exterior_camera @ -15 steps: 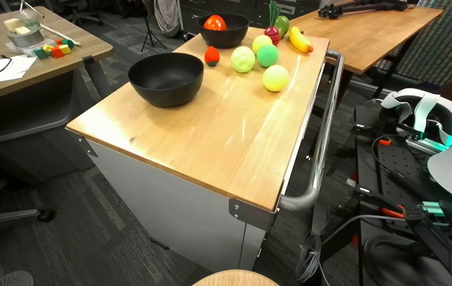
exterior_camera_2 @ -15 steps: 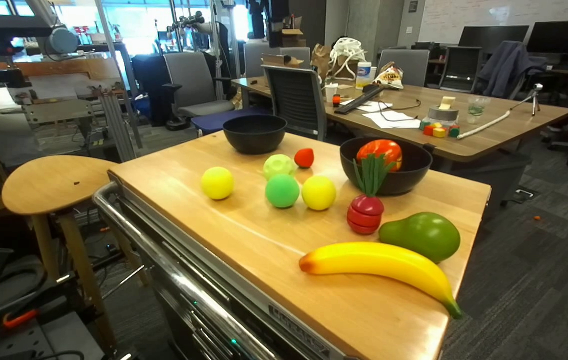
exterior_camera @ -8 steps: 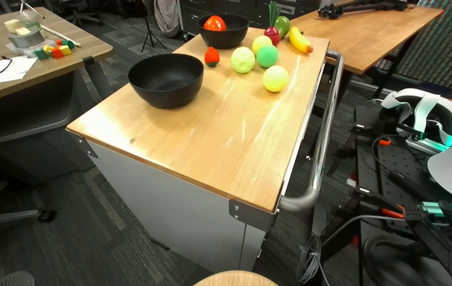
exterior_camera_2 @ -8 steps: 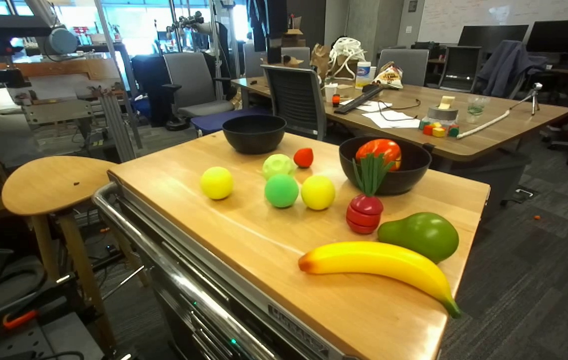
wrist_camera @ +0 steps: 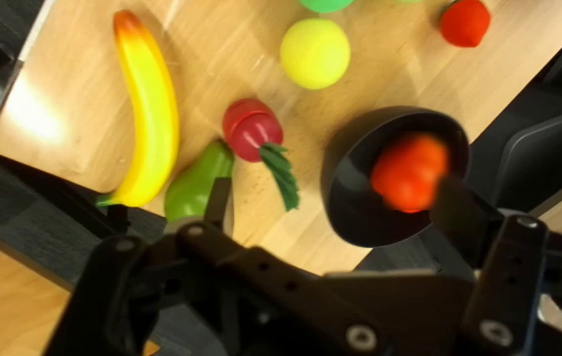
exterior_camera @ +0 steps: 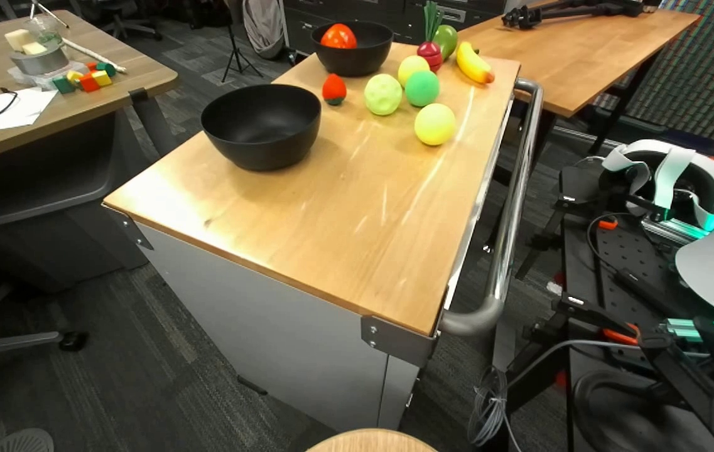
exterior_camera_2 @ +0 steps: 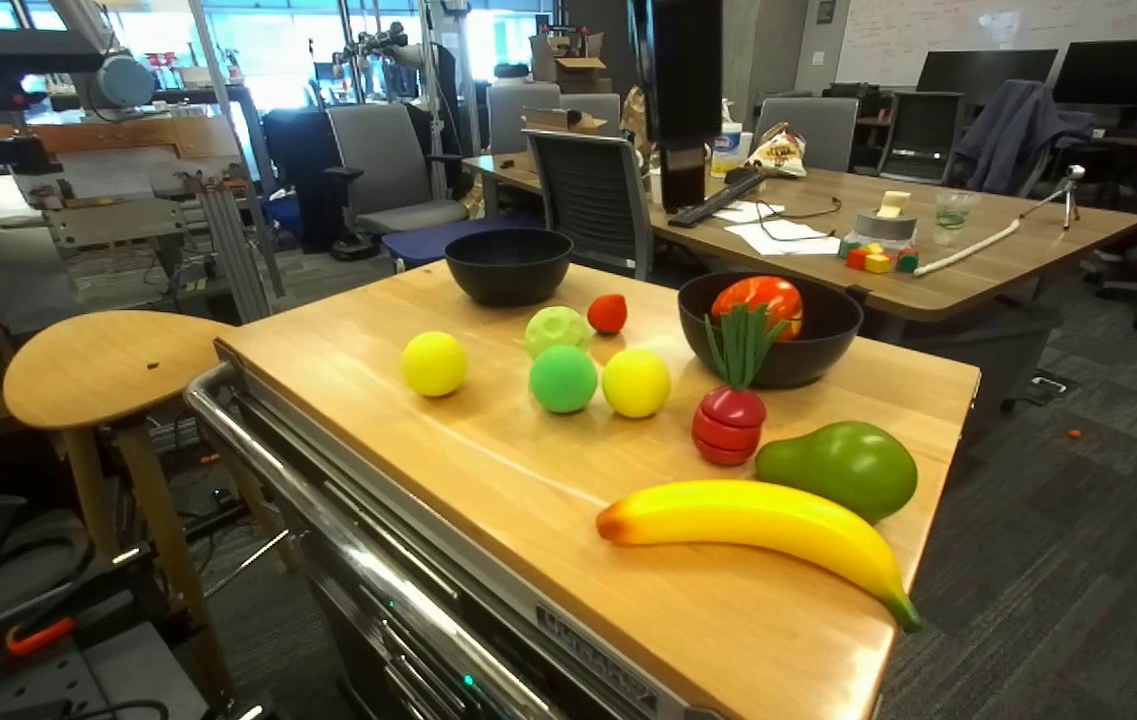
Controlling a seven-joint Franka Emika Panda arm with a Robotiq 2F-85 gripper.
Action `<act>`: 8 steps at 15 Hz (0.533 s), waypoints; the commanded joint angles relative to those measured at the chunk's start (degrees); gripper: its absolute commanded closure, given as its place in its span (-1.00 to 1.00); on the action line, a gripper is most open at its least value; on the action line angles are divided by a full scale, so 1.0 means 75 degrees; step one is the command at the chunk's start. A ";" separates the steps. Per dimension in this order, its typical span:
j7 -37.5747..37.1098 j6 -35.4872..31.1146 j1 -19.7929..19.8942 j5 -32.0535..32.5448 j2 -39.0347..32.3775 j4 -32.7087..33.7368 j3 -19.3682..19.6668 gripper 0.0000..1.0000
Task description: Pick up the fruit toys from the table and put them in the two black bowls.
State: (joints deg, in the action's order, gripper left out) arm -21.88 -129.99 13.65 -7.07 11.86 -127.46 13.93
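Note:
My open, empty gripper (wrist_camera: 334,198) shows in the wrist view, its fingers wide apart above the table. A black bowl (wrist_camera: 347,133) holding a red tomato-like toy (wrist_camera: 407,170) lies below, partly behind the right finger. The left finger overlaps a green avocado-like toy (wrist_camera: 196,185). A red radish (wrist_camera: 251,128) with green leaves and a banana (wrist_camera: 154,109) lie nearby. In an exterior view a dark part (exterior_camera_2: 680,100), seemingly my gripper, hangs at the top. The second black bowl (exterior_camera: 269,150) is empty. A strawberry (exterior_camera_2: 607,314) lies between the bowls.
Two yellow balls (exterior_camera_2: 434,364) (exterior_camera_2: 636,383), a green ball (exterior_camera_2: 563,379) and a light green ball (exterior_camera_2: 556,332) sit on the wooden cart top (exterior_camera: 306,226). A metal handle (exterior_camera: 510,220) runs along one edge. A round stool (exterior_camera_2: 98,370) stands beside it.
In an exterior view the dark hanging part at the top has moved right and reaches lower. The toys and bowls have not moved.

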 commanded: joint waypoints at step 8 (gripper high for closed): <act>0.0475 -0.0858 0.0388 0.0519 -0.1991 -0.0259 0.0202 -1.00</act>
State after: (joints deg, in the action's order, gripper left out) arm -19.28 -134.84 17.22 -4.59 1.44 -131.49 15.68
